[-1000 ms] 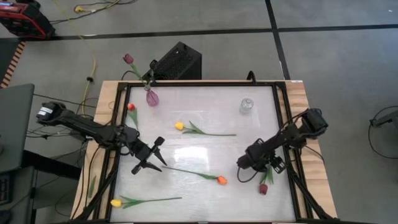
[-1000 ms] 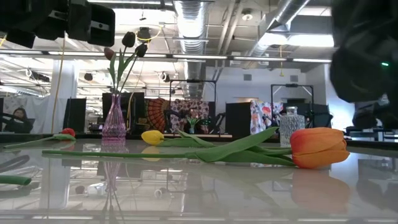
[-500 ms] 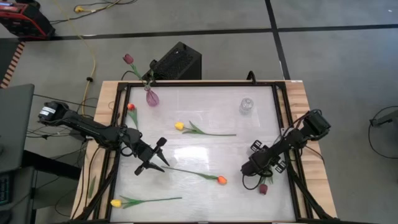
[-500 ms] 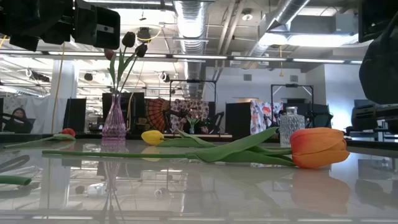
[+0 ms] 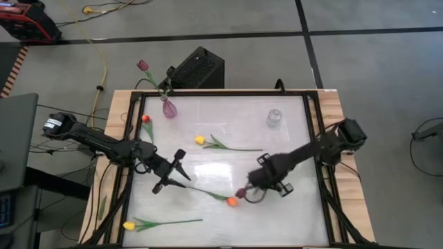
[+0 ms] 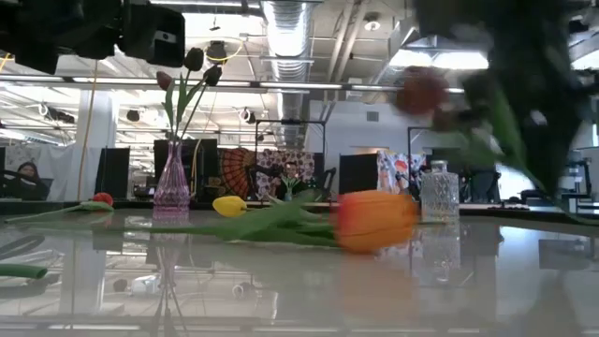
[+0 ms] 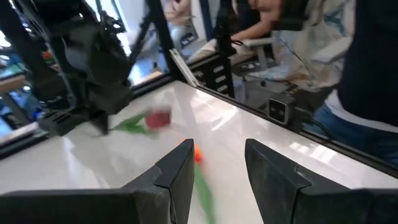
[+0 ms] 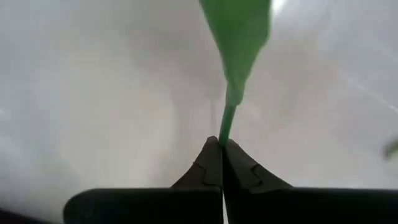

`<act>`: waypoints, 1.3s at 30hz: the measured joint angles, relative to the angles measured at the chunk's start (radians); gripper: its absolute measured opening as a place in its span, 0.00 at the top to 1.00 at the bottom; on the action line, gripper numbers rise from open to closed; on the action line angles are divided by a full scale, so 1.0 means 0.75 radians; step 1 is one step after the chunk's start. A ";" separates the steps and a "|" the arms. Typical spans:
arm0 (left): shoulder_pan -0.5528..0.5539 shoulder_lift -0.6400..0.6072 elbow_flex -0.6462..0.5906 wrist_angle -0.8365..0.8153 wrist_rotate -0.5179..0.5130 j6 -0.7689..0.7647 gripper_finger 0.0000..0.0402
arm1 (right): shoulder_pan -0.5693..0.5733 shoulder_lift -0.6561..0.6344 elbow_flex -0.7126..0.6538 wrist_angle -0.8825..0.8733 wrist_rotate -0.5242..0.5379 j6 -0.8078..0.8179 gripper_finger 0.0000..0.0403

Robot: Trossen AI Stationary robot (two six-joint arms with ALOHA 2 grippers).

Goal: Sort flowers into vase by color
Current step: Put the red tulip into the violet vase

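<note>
Here, a glossy white table [image 5: 228, 131] in an open workshop.
A pink vase [image 5: 169, 108] holds maroon tulips far left; a clear jar [image 5: 274, 117] stands far right. The right gripper [image 5: 255, 187] pinches a maroon tulip [image 5: 241, 193] mid-table; the left gripper [image 5: 173, 174] is spread above the orange tulip [image 5: 231, 201].

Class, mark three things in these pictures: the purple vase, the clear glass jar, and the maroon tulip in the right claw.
purple vase [image 5: 169, 108], high view, on its round body.
clear glass jar [image 5: 274, 117], high view, on its top.
maroon tulip [image 5: 241, 193], high view, on its head, beside the right claw [image 5: 255, 181].

Maroon tulip [image 5: 241, 193], orange tulip [image 5: 232, 202], purple vase [image 5: 169, 108].
</note>
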 joint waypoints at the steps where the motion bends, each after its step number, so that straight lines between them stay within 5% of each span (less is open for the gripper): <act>1: 0.000 0.000 0.000 0.018 -0.015 0.000 0.67 | -0.031 -0.012 0.044 0.016 -0.058 0.011 0.96; 8: 0.000 -0.001 0.000 0.086 -0.115 0.000 0.67 | -0.212 -0.172 0.194 0.238 -0.285 0.078 0.95; 14: 0.000 -0.001 0.000 0.146 -0.158 -0.043 0.67 | -0.307 -0.315 0.195 0.806 -0.328 0.070 0.95; 21: 0.000 -0.001 0.000 0.291 -0.352 -0.142 0.67 | -0.385 -0.254 0.196 1.474 -0.327 0.094 0.95; 39: 0.102 -0.001 0.001 0.313 -0.475 -0.271 0.67 | -0.453 -0.017 0.195 1.791 -0.261 0.115 0.95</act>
